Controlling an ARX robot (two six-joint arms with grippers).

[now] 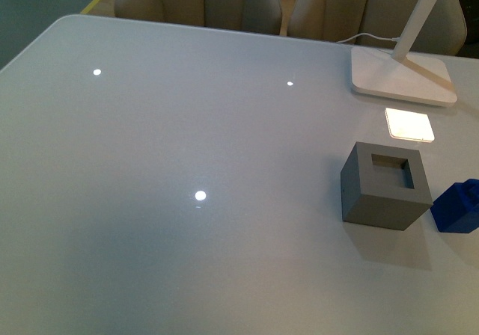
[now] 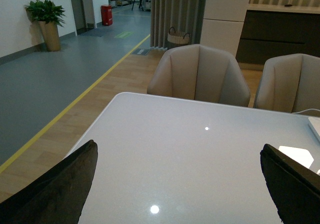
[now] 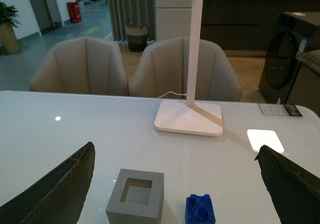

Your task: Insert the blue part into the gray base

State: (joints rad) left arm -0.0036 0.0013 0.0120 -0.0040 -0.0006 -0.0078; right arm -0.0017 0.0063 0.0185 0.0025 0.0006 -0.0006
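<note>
Table: white and glossy, dotted with small round reflections of lights. Everything I name below rests on it.
Gray base: a matte cube standing upright on the right side of the table in my front view. The square recess in its top face opens upward. In my right wrist view it lies low in the picture, nearer than the lamp.
Blue part: deep blue and smaller than the cube, sitting on the table just beside the gray base, on its right. The front view's edge cuts part of it off. In my right wrist view a narrow strip of table shows between the two, so they are apart.
Lamp base: a flat white slab beyond the gray base, with a slanted white stem rising out of the picture and a white cable running toward the chairs.
Light patch: a bright square on the table between the lamp base and the gray base.
Left gripper: released. Its dark fingers are spread wide at either side of my left wrist view, above the left part of the table.
Right gripper: released too. Its fingers are spread wide and raised off the table. The gray base and blue part show between them, and neither finger touches either one.
Chairs: two beige padded ones at the table's far edge.
</note>
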